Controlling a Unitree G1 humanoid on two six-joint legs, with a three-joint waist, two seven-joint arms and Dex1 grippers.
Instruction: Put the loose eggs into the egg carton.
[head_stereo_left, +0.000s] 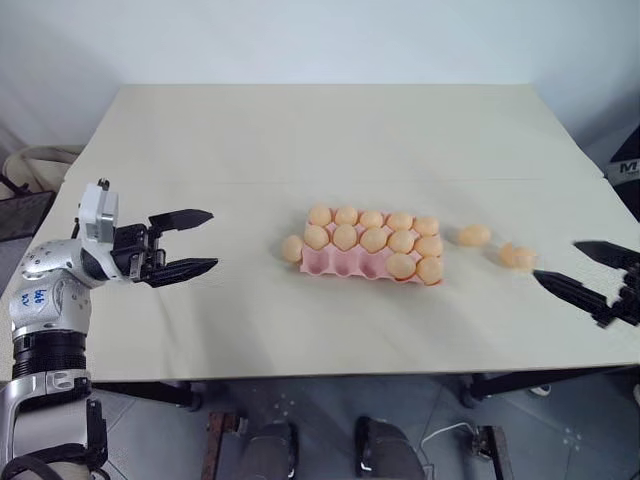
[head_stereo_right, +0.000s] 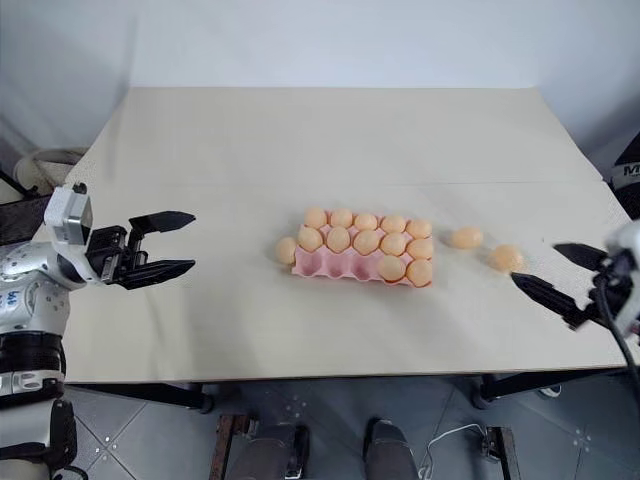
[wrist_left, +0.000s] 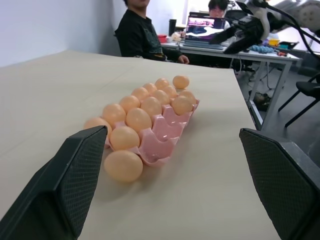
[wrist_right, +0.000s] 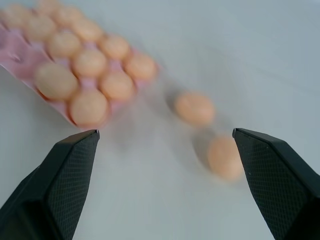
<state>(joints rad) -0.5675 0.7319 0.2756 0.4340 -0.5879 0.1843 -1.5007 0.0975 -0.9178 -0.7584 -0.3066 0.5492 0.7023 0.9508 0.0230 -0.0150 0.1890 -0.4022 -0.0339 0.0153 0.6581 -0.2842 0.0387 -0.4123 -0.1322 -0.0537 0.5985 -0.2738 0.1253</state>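
— On the pale beige surface, what sits around the egg carton?
— Three loose eggs. One egg rests against the carton's left end; a second egg lies just off its right end; a third egg lies farther right, near the right pincer. The carton itself is mid-surface, slightly right of centre, its back and middle rows full and two eggs at the right of its front row.
— Anything blocking the way?
— Nothing stands between either pincer and the eggs. Past the surface's far end, the left wrist view shows a seated person in black and a desk with a laptop.
— And the pincers?
— Left pincer hangs over the left side, fingers spread wide, empty. Right one is wide too, empty.
— Materials?
— Carton is pink, moulded, scallop-edged; eggs smooth, peach, oval; fingers black with a fine waffle grip.
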